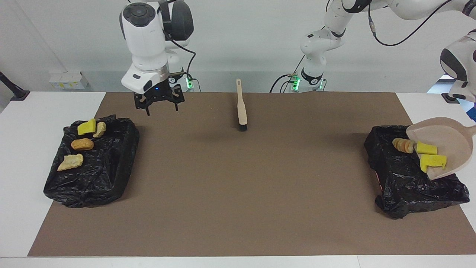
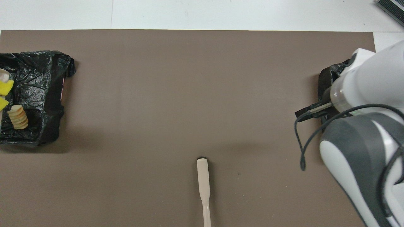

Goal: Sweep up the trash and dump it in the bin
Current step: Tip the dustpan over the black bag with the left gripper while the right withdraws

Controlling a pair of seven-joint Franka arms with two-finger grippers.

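The dustpan (image 1: pixel 446 143) hangs tilted over the black-lined bin (image 1: pixel 412 175) at the left arm's end of the table, its open lip lowest and pointing into the bin. This attitude appears chosen so the load slides out under its own weight. The left gripper itself is outside both views; going by the carried pan, it is judged closed on the dustpan handle.

Three bits of trash sit at the pan's lip: a tan ridged bread-like lump (image 1: pixel 403 145) already at the edge over the bin, and two yellow sponge scraps (image 1: pixel 427 148) just beside it on the pan's smooth floor. The sponge looks porous and light; it may cling where the crusty lump rolls.

The right gripper (image 1: pixel 159 106) hangs with fingers spread wide and nothing in them, in the air over the mat beside the second black-lined bin (image 1: pixel 91 167) at the right arm's end. That bin holds four pieces: a yellow scrap (image 1: pixel 86 127), two pale lumps and an orange-brown roll (image 1: pixel 82 144).

The brush (image 1: pixel 241 106), beige with black bristles, lies flat on the brown mat (image 1: pixel 238 186), well apart from both grippers, handle toward the robots. It appears set aside as no longer needed.

The bin liners are crinkled glossy plastic. Judged stage: final dump under way.
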